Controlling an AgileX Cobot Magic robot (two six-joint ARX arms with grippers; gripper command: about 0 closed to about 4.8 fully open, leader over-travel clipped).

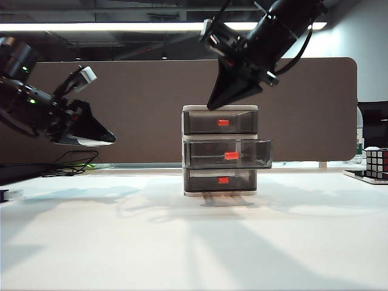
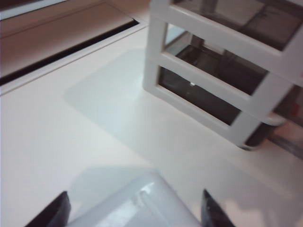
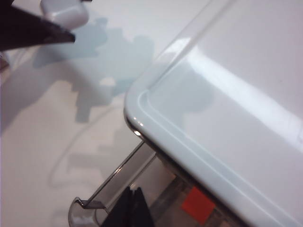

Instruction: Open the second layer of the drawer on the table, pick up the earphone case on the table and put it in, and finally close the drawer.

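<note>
The earphone case (image 2: 137, 208) sits clamped between the fingers of the left gripper (image 1: 91, 138), held in the air on the left, well apart from the drawer (image 1: 220, 150) and well above the table (image 1: 194, 242). In the exterior view it shows only as a pale sliver under the dark fingers.

The second layer (image 1: 227, 154) is already pulled out toward the camera, its red tab (image 1: 231, 156) standing forward of the other two. So the opening looks done, the pick too, and the carry is the step in hand.

The right gripper (image 1: 233, 91) has its tips, pressed together with nothing between them, in the air just in front of the top edge of the drawer, still moving.

Next, I'd say, the left arm has to swing the case over the open tray, come in above its rim, lower and let go. The drawer's frame overhangs the back of the tray, so the drop wants to be near the front.
</note>
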